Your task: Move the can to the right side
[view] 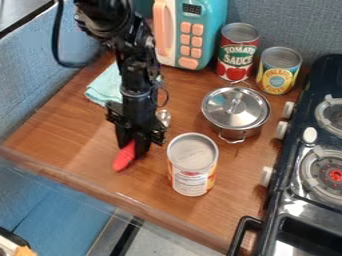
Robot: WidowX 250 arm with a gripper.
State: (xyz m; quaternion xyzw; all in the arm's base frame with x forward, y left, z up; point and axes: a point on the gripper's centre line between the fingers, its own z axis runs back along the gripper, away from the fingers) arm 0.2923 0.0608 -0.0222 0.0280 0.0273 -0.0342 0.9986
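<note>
- One red thing [124,156] lies at the left, right by the tip of the gripper [138,142]; it looks light, and we want it out of the grip before we go for the can.
- The gripper hangs just left of the can, pointing down; whether it is released or clenched on the red thing, we cannot tell.
- The can [192,167] stands upright on the counter [87,145], near its front edge. We judge it stiff and hard to crush, with a smooth label that may slip; we cannot tell if it is full, so we allow for some weight.
- We would take it across its round sides, at the upper half below the rim, with the grip centred, since it looks wide and an off-centre squeeze could spin or tip it.
- Right of the can, between it and the stove [270,215], we have bare wood; the pot [234,112] stands behind, so we keep clear of its near handle.
</note>
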